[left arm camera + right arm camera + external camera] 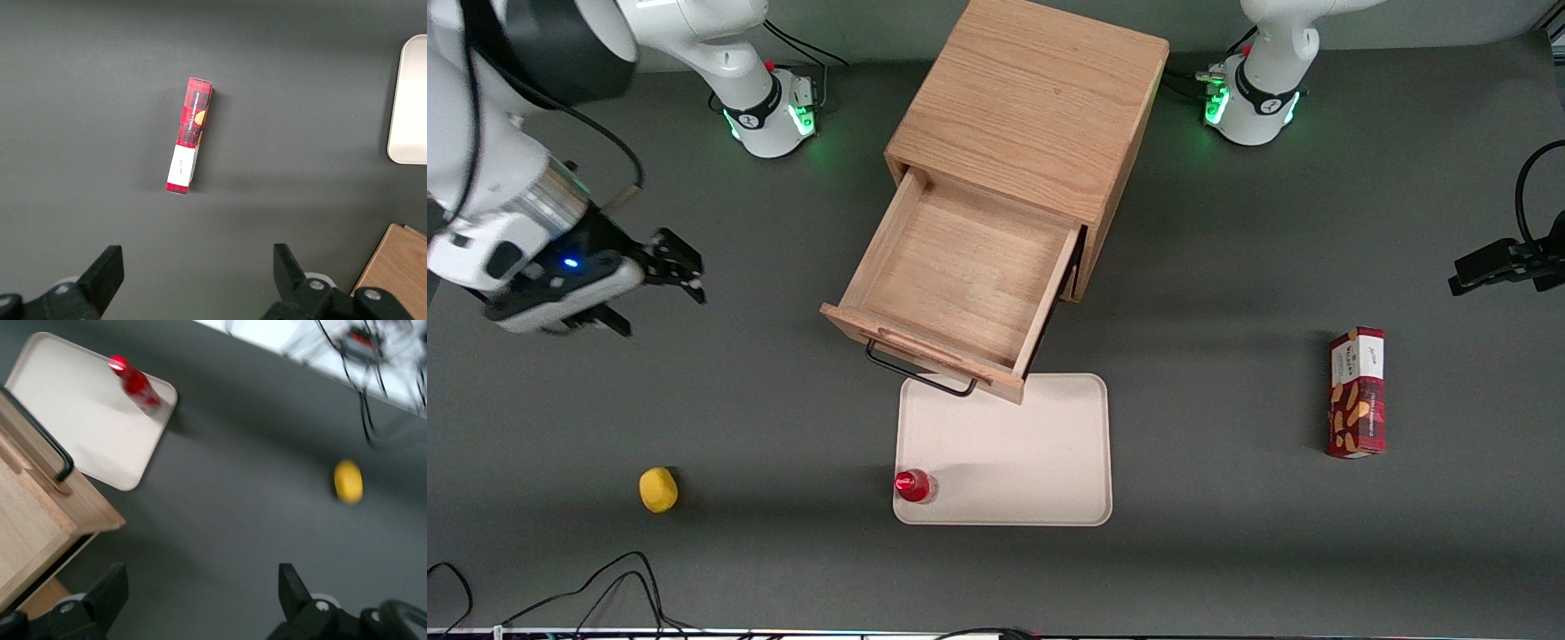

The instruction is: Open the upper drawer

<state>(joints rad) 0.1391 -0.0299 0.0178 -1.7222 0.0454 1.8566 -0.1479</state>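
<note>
The upper drawer [960,280] stands pulled well out of the cabinet [1032,107], its empty inside showing and its handle [918,372] over the tray's [1049,444] edge, so the job looks done, and the pincer [654,293] hangs open, well clear, above bare tabletop [783,427].
</note>
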